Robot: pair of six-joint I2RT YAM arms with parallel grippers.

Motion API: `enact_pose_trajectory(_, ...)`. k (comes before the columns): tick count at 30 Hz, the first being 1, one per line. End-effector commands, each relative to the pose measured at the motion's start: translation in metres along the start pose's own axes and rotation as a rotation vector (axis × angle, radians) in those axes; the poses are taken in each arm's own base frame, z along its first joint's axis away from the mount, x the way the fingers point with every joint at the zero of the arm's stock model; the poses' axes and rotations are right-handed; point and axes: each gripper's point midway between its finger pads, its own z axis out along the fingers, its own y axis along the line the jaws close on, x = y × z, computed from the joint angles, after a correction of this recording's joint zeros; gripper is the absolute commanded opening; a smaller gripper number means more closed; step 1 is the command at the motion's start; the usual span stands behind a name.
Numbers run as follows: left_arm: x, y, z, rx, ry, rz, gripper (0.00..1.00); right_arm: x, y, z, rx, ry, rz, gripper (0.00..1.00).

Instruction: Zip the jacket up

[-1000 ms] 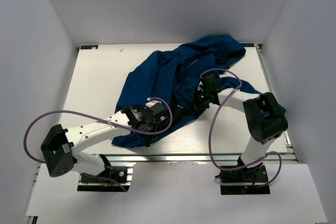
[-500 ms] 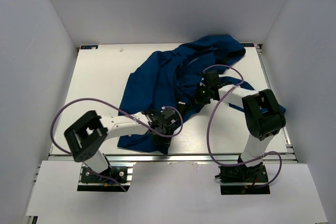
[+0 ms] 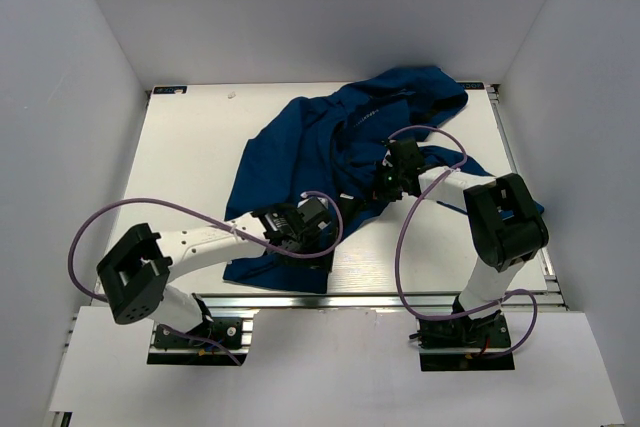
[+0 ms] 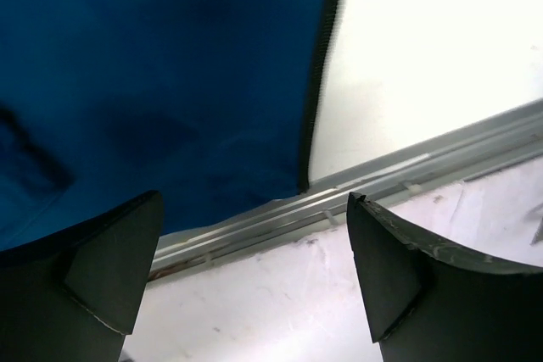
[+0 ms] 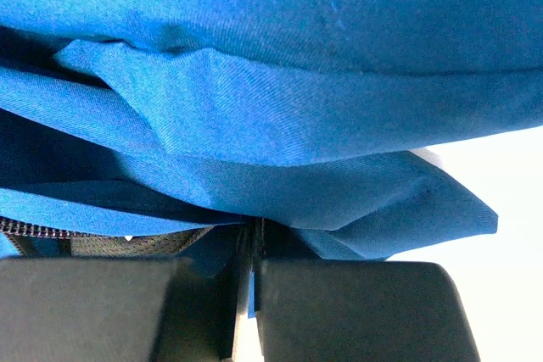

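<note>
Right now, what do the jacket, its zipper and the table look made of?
Jacket: matte woven cloth; fine diagonal weave and soft folds show. Zipper: dark toothed strip along the edge; plastic or metal, can't tell. Table: smooth white panel, probably laminate or paint; its front rail looks like bare aluminium, grey with a dull sheen.

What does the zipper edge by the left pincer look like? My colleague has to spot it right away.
Start at the blue jacket heaped on the white table, then go to its near corner, by the open left pincer. The zipper edge is the dark toothed strip bordering the cloth there; unlike the soft folds around it, it meets bare table.
</note>
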Motion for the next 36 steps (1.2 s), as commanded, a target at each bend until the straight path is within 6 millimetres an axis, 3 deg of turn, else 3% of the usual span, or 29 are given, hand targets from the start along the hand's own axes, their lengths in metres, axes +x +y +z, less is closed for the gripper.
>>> enact_pose_trajectory(1,-0.003,0.014,-0.009,-0.079,-0.025,-0.041,0.98,0.022,-0.021,-0.002,0.075,0.061,-0.005,0.00)
enact_pose_trajectory(7,0.006,0.022,0.009,-0.128,0.012,-0.055,0.98,0.022,-0.021,-0.002,0.073,0.059,-0.006,0.00)
enact_pose_trajectory(13,0.006,0.010,0.027,-0.125,0.032,-0.032,0.93,0.023,-0.021,-0.003,0.071,0.057,-0.008,0.00)
enact_pose_trajectory(20,0.030,0.022,0.048,-0.274,0.112,-0.043,0.88,0.023,-0.025,-0.005,0.091,0.040,-0.009,0.00)
enact_pose_trajectory(25,0.042,0.022,0.062,-0.345,0.180,-0.001,0.94,0.029,-0.029,-0.004,0.099,0.046,-0.006,0.00)
enact_pose_trajectory(30,0.052,0.015,0.059,-0.316,0.223,-0.029,0.98,0.032,-0.033,-0.003,0.111,0.052,-0.005,0.00)
enact_pose_trajectory(36,0.061,0.026,0.048,-0.509,0.234,-0.047,0.98,0.034,-0.035,-0.003,0.120,0.054,0.000,0.00)
